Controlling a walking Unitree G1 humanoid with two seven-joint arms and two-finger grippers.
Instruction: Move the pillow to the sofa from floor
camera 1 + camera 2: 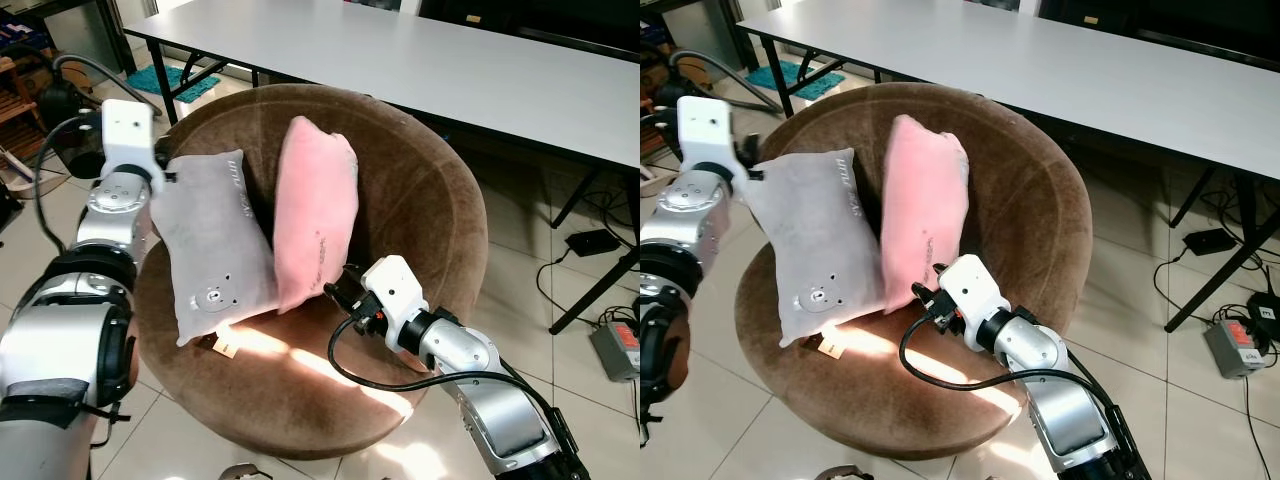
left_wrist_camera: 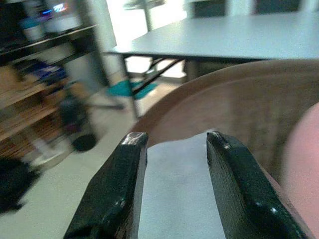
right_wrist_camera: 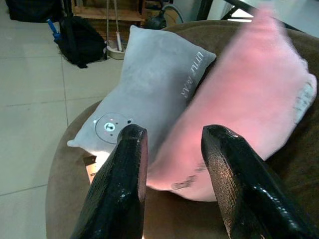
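- At nine o'clock from the chair's middle I see my left gripper (image 2: 172, 186), its two black fingers (image 2: 112, 199) parted on either side of the grey pillow's upper corner; I cannot tell whether they press the fabric or merely straddle it.
- The grey pillow (image 1: 212, 245) stands tilted on the seat of the round brown sofa chair (image 1: 430, 200), its top leaning toward ten o'clock against the rim and its lower edge resting on the cushion. A round bear-face badge (image 1: 213, 296) sits near its lower end, and a small paper tag (image 1: 224, 347) lies on the seat just below it.
- Just to the right, touching the grey one along its side, the pink pillow (image 1: 312, 215) stands nearly upright against the chair's back wall.
- At five o'clock from the pink pillow my right gripper (image 3: 172, 174) sits at the pillow's lower corner, fingers spread apart; in the wrist view the pink fabric lies between and beyond the tips, nothing clamped.
- Behind the chair, from twelve to two o'clock, runs a long grey table (image 1: 480, 60).
- On the tiled floor (image 1: 520, 290) at three o'clock lie a black power adapter (image 1: 592, 242) and a power strip (image 1: 617, 348).
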